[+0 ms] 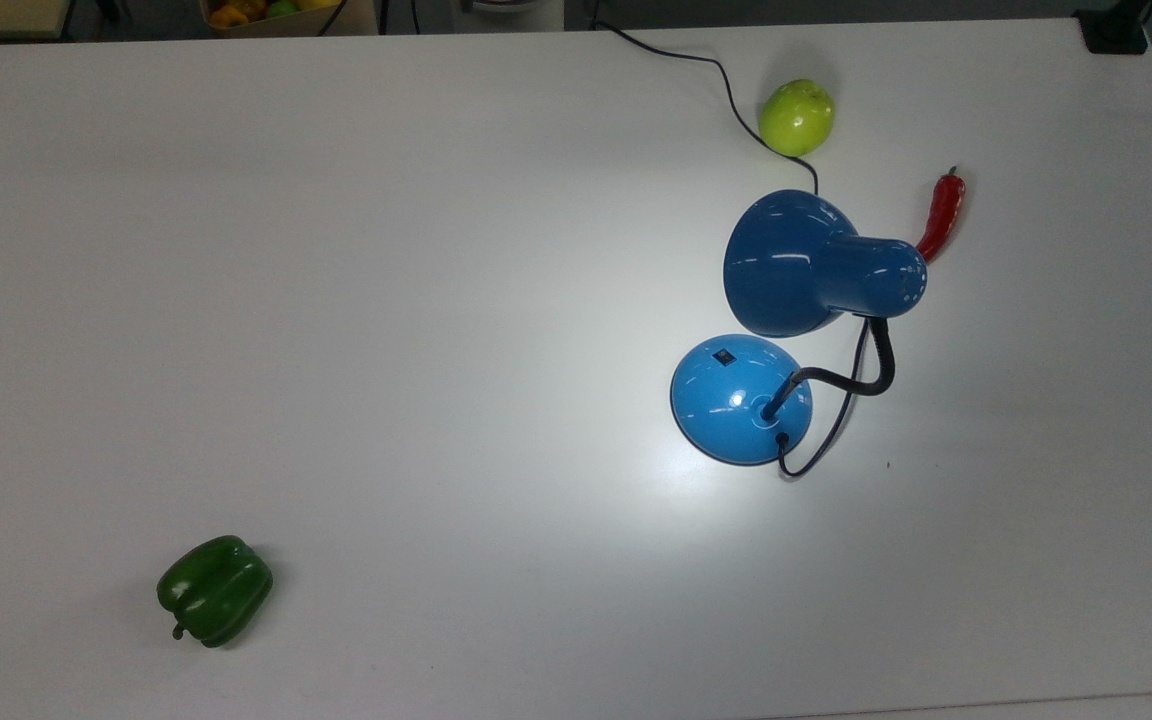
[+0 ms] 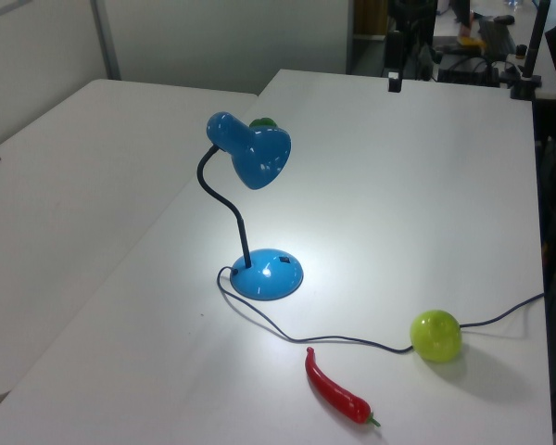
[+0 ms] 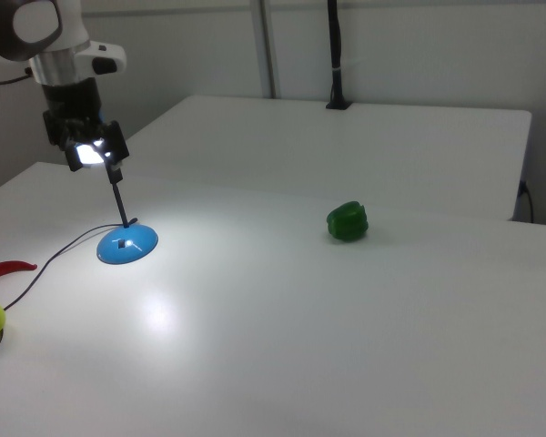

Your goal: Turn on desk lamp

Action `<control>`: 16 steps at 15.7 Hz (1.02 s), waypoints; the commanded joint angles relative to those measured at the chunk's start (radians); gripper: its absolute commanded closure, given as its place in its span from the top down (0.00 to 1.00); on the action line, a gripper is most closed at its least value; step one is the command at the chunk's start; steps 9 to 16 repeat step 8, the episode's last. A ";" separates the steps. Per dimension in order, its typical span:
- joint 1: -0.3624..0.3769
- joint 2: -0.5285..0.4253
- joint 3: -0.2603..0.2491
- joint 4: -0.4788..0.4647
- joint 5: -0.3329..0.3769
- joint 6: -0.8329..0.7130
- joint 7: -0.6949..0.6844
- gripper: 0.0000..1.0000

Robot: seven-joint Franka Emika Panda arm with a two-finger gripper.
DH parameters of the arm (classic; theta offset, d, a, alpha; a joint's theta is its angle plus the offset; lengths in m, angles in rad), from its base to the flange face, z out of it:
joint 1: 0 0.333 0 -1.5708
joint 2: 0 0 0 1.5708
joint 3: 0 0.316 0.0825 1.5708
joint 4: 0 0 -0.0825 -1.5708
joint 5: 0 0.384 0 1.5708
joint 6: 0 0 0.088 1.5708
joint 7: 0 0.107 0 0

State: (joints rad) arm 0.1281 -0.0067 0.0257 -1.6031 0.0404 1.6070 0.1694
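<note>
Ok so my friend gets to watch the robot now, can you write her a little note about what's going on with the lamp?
Gripper: up over the table's far edge in the left view, well away from the lamp, holding nothing.
Desk lamp: upright on the table, with the green apple and red chili near it.
Done: the lamp is lit, with a bright patch on the table around its base.
Left: nothing I can see.

blue desk lamp, red chilli, white table
</note>
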 commanded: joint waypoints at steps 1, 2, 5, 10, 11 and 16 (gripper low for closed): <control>-0.016 -0.010 -0.010 -0.011 -0.011 0.088 -0.118 1.00; -0.016 -0.010 -0.012 -0.017 -0.011 0.108 -0.148 1.00; -0.016 -0.013 -0.012 -0.021 -0.013 0.110 -0.174 1.00; -0.013 -0.012 -0.010 -0.023 -0.013 0.116 -0.171 1.00; -0.013 -0.012 -0.010 -0.023 -0.013 0.116 -0.171 1.00; -0.013 -0.012 -0.010 -0.023 -0.013 0.116 -0.171 1.00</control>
